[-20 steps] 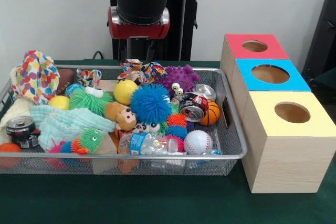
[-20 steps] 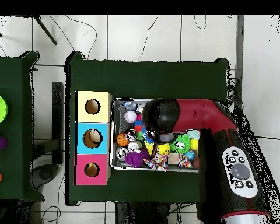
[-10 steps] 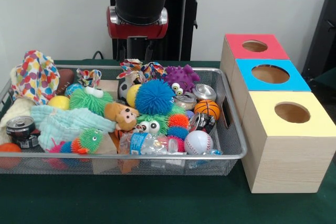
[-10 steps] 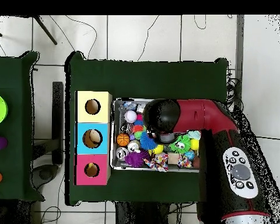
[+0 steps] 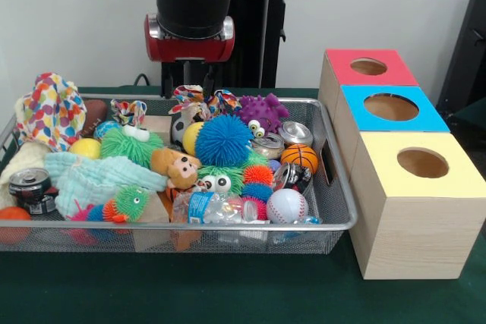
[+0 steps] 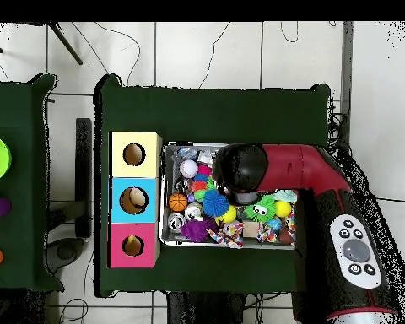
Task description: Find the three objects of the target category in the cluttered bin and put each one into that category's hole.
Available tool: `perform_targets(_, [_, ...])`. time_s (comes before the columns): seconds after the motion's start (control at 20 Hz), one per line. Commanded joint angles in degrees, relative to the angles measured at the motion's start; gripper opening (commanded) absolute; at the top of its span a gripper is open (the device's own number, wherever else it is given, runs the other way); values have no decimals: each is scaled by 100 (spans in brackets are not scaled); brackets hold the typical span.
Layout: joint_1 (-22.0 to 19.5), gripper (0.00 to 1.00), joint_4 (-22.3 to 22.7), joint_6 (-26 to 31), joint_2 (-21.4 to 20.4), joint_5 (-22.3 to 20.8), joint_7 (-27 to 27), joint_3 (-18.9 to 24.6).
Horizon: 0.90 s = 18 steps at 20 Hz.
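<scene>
- Gripper (image 5: 190, 80): two dark fingertips show below the red-and-black wrist, above the bin's far rim; jaw state cannot be told, nothing seen held.
- Arm (image 6: 278, 167): overhead, it reaches across the bin and covers its middle.
- Bin (image 5: 182, 226): wire-mesh tray on green cloth, crowded with toys.
- Tan dog (image 5: 175, 166): lies mid-bin, just left of the blue spiky ball (image 5: 222, 140), touching the green spiky ball (image 5: 130, 144).
- Other two animal toys: not made out in the clutter.
- Purple knobbly monster (image 5: 260, 113) sits at the far rim; baseball (image 5: 285, 205) near the front rim.
- Hole (image 5: 368, 67): red-topped box, farthest of three boxes right of the bin; dark, round.
</scene>
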Motion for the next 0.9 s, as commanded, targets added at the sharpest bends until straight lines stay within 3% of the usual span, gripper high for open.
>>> perform_targets(0.05, [-321, 100, 99, -875, 290, -61, -764, 627])
perform_targets(0.6, [-586, 100, 164, -1224, 432, -51, -963, 1043])
perform_targets(0.9, [-809, 100, 466, -1408, 439, -20, -874, 1190])
